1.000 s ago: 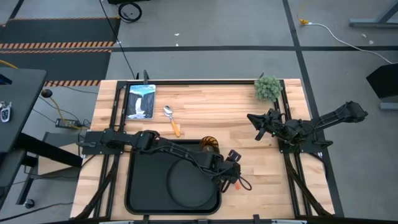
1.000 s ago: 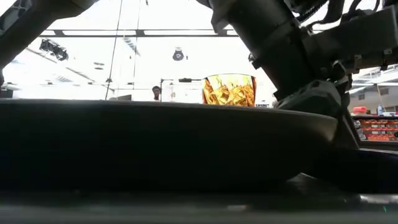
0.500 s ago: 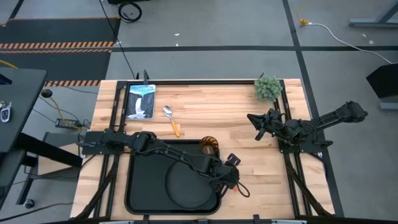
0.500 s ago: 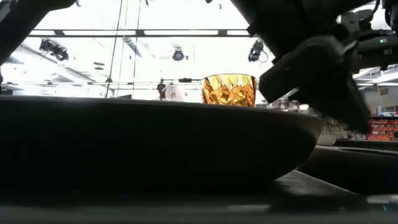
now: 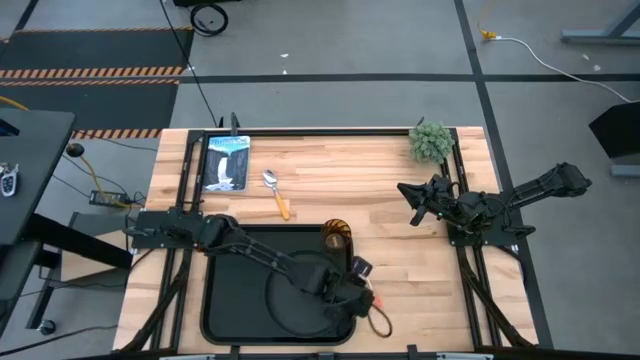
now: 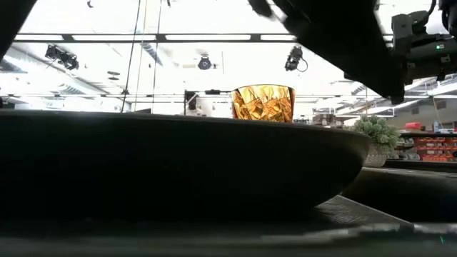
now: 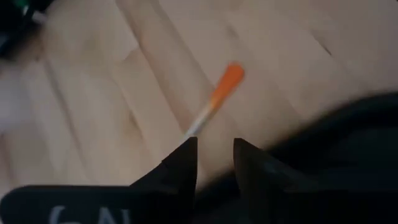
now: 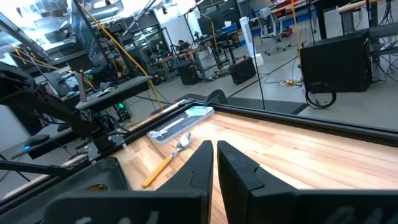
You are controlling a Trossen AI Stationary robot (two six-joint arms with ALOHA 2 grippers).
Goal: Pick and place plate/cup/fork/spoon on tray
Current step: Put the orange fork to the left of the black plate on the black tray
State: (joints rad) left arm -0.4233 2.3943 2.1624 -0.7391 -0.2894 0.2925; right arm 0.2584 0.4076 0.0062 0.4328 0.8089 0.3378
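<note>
The black plate [image 5: 295, 300] lies on the black tray [image 5: 225, 300] and fills the low view [image 6: 178, 164]. The amber cup [image 5: 336, 236] stands upright at the tray's far right corner. The spoon [image 5: 275, 193] lies on the bare table beyond the tray. My left gripper [image 5: 362, 290] is above the tray's right edge, beside the plate, its fingers narrowly apart [image 7: 213, 149]. The fork [image 7: 214, 102] lies on the wood just past the fingertips, orange handle pointing away. My right gripper [image 5: 415, 198] is shut and empty at the table's right side. My left gripper: the fork's metal end [image 7: 194, 129] runs behind the tip of one finger [image 7: 185, 155], and bare wood shows in the gap between the fingers. I cannot tell whether the finger touches the fork.
A blue-white picture panel [image 5: 226, 162] lies flat at the far left and a small green plant [image 5: 430, 140] at the far right. Bare wood lies between the tray's right edge and the right arm.
My left gripper has moved toward the table's near edge and a little left, along the tray's right side, to a spot beside the plate. In the low view the arm has risen to the picture's upper right. The plate, cup and spoon have stayed put.
</note>
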